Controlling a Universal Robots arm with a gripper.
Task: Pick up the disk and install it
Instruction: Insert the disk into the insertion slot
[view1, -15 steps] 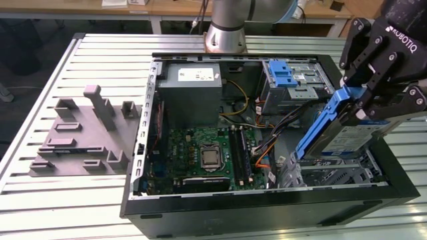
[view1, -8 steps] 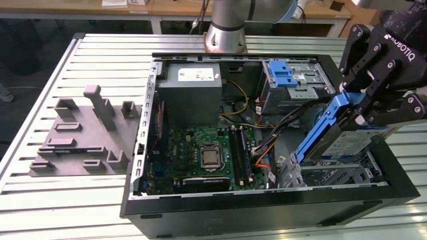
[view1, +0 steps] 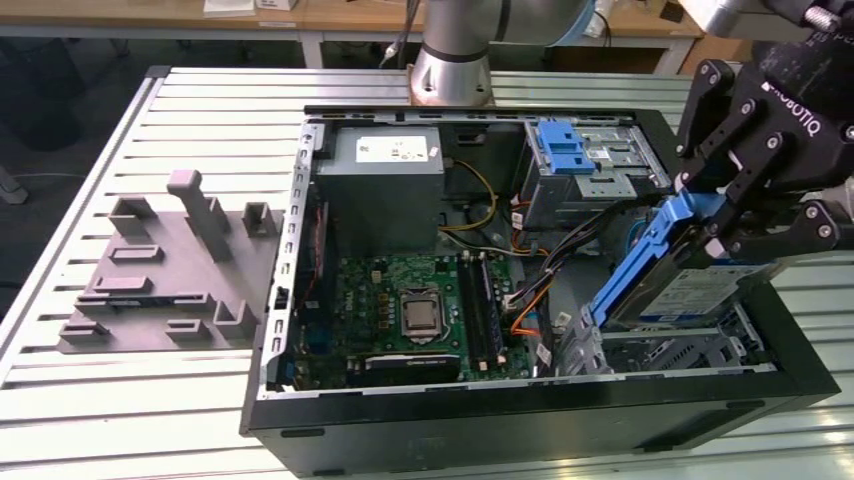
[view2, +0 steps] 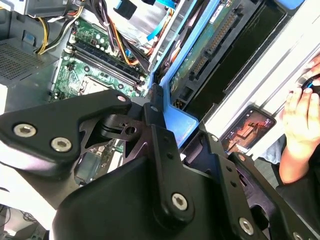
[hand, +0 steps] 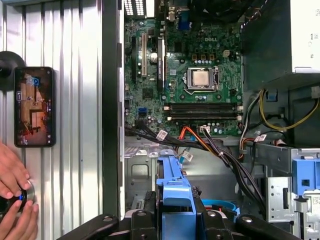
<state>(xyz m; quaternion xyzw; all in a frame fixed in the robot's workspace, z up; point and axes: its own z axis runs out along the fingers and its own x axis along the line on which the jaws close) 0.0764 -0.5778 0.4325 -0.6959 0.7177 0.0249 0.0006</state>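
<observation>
Disk (view1: 694, 292) (blue-framed, tilted) sits clamped in the jaws, lower edge at the mouth of the drive bay (view1: 674, 355).

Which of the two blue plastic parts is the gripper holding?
The blue frame around the disk, tilted above the case, clamped in the gripper. The other, a blue latch, sits on the silver cage, apart from it.
</observation>
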